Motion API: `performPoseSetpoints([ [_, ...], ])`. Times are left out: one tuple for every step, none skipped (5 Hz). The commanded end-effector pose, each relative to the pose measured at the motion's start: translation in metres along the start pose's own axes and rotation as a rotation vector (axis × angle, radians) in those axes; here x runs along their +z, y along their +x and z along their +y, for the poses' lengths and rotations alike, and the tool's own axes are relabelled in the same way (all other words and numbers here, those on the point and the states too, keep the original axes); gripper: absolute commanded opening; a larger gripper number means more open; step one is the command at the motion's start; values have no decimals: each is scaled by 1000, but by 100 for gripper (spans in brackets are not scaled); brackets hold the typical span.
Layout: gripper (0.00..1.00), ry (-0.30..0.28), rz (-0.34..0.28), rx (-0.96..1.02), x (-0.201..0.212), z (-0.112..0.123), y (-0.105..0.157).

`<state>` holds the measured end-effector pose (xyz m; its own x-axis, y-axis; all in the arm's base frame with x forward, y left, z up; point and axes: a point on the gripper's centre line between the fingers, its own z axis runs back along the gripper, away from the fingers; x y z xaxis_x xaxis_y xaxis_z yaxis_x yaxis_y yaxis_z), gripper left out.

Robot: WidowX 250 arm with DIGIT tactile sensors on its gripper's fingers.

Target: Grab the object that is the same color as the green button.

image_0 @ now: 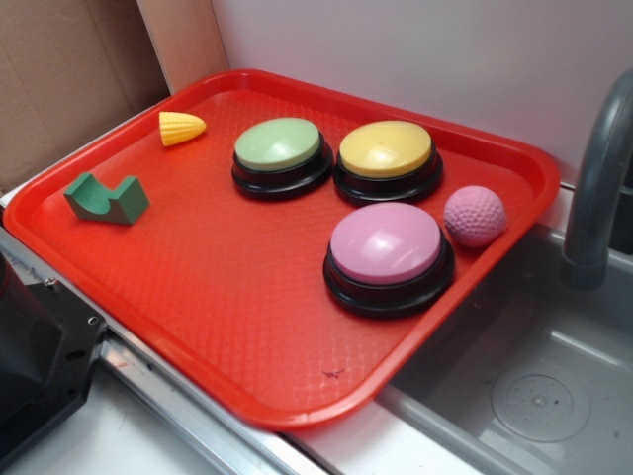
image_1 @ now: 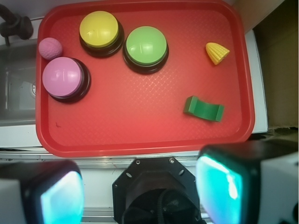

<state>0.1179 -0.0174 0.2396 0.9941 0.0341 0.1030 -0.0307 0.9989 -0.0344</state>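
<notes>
A red tray (image_0: 247, 327) sat across the counter beside a grey sink (image_0: 534, 396), and everything you needed was laid out on it. Take the green button (image_1: 145, 45) as your landmark: the yellow button (image_1: 99, 30) stood just beside it, the pink button (image_1: 64, 78) further off toward the sink with the pink ball (image_1: 50, 48) near it. On the button's other side lay the yellow corn piece (image_1: 217, 52), and nearer the tray's front edge, well apart from the button, sat the green block (image_1: 203, 108), notch upward. The spread looked deliberate: the corn and the block stood clear of their neighbours, so colour decided the pick. Your gripper (image_1: 140, 191) hung back off the tray, above the counter edge, fingers (image_1: 224, 186) spread wide and holding nothing. The block lay ahead of it, nearly in line with the right-hand finger in the wrist view.
</notes>
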Motion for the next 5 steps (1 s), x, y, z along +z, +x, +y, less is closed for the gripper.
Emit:
performPoseSetpoints([
  [100,0,0,0,0,0,0],
  [100,84,92,-42,-41,47,24],
  [100,42,63,-187,-66,87,39],
  [100,6,65,-354,-100,119,42],
  [100,-85,116,-595,-148,123,42],
])
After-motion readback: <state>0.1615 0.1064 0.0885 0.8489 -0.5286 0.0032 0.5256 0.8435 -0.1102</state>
